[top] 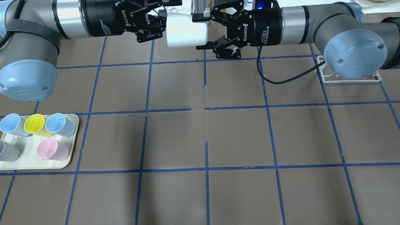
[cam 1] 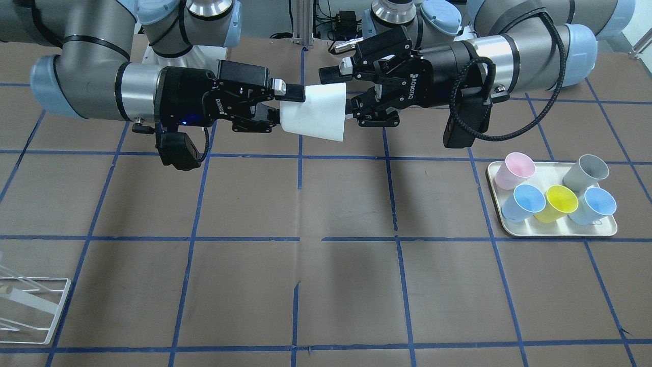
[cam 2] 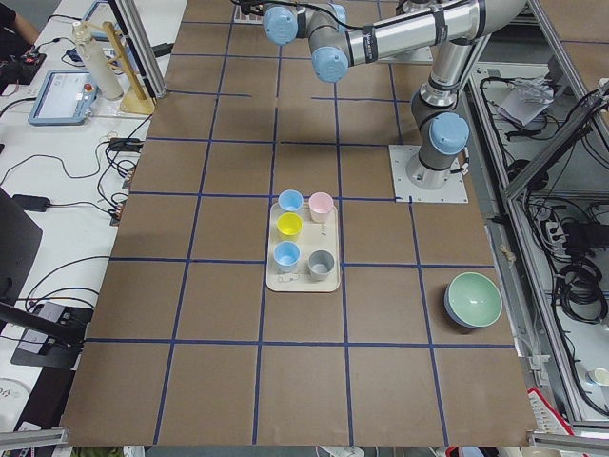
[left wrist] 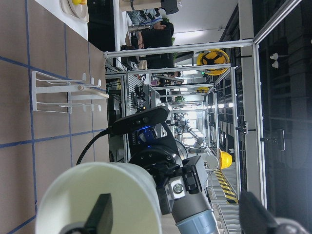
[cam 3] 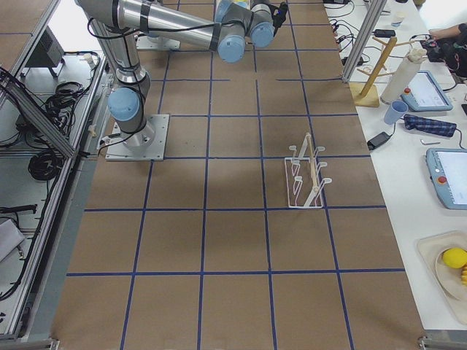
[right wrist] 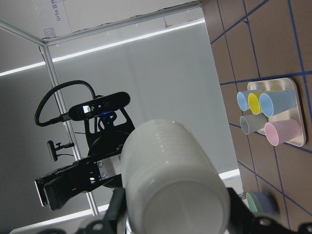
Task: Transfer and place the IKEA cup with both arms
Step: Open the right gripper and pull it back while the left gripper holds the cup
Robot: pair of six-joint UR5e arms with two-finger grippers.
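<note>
The off-white IKEA cup (cam 1: 313,112) lies on its side in the air between the two grippers, high above the table's far side (top: 186,32). My right gripper (cam 1: 285,107) is shut on its narrow base end, one finger above and one below. The right wrist view shows the cup's base (right wrist: 170,170) between the fingers. My left gripper (cam 1: 338,94) is open at the cup's wide mouth, with its fingers spread wide. In the left wrist view the cup (left wrist: 97,190) sits at the lower left, with one fingertip (left wrist: 102,214) in front of it.
A cream tray (cam 1: 552,232) on my left holds a pink cup (cam 1: 514,171), a grey cup (cam 1: 586,173), a yellow cup (cam 1: 558,203) and two blue cups. A white wire rack (top: 350,78) stands on my right. A green bowl (cam 2: 473,300) sits near the table's end.
</note>
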